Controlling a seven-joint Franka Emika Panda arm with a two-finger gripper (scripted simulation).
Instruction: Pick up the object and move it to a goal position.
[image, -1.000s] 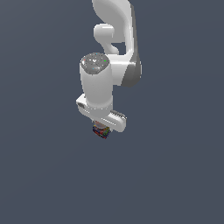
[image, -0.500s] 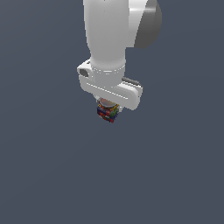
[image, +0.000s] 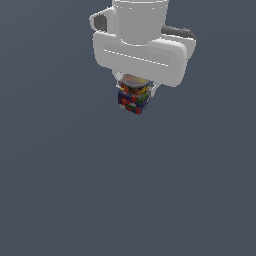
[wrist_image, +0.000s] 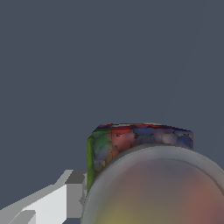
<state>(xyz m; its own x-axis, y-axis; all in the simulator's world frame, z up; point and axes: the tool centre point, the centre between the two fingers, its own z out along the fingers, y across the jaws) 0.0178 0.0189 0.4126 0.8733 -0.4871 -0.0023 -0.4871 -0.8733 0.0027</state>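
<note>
The object is a small cube (image: 133, 101) with red, blue, green, yellow and white squares. It hangs just under my white gripper (image: 135, 95), which is shut on it and holds it in the air. A round part covers the cube's top, and the gripper's wide white body (image: 142, 50) covers most of the fingers. In the wrist view the cube (wrist_image: 131, 140) shows its green, red and blue faces behind a blurred round part, with one white finger (wrist_image: 52, 199) beside it.
A plain dark grey surface (image: 125, 200) fills the rest of both views. No other objects or edges show.
The arm has come much nearer to the exterior camera and looms larger, with the cube still held. The cube has shifted slightly towards the exterior view's right.
</note>
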